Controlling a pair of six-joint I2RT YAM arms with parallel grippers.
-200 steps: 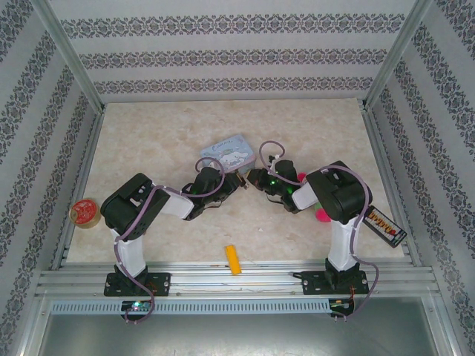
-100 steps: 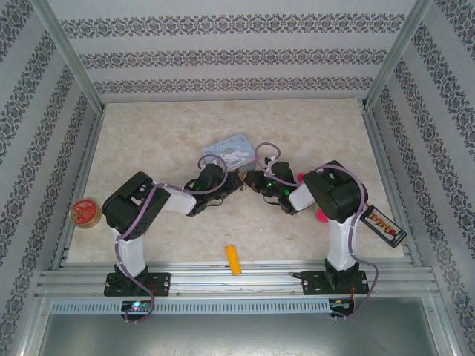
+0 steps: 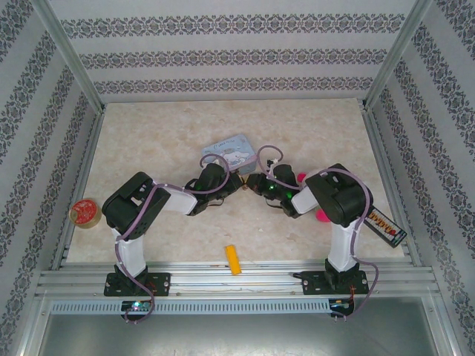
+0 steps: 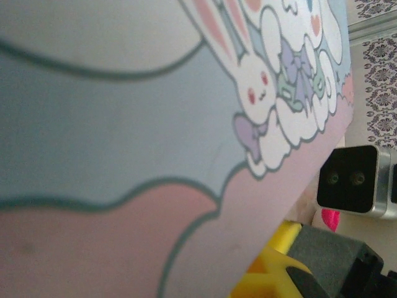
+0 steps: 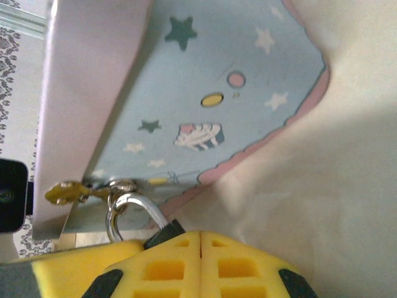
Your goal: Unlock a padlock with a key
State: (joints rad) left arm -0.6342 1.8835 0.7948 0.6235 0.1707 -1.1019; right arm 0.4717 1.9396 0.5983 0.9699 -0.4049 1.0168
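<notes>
At the tin's lower edge, right wrist view: the tiny padlock, with its dark body and thin silvery shackle, hangs hooked through a small ring on the pale blue rectangular cartoon tin. The right gripper has its yellow pads pressed together, and the lock's dark body sits wedged at the left gripper's tips. By the look of it, you are pinching the lock. A small brass-coloured tab juts out just beside the shackle; whether it is the tin's clasp or the key you cannot tell.

From above, the left gripper meets the right one at the tin's near edge, mid-way across the pale marbled table. Its jaws are nearly closed.

The step in hand looks like bringing key to keyhole. Hold the left pinch firm with the keyhole facing the right arm. Line the blade up with the slot before pushing, and turn only once it is seated. The shackle is tethered to the tin, so any tug is likely to drag the tin along.

The 3 cameras divide the work:
- **Right wrist:** shackle and ring.
- **Left wrist:** the rabbit-printed lid up close, with a black 2-lens camera housing beyond it.
- **Overhead:** how the 2 arms converge, and an orange-yellow cylinder lying well apart near the front rail.
</notes>
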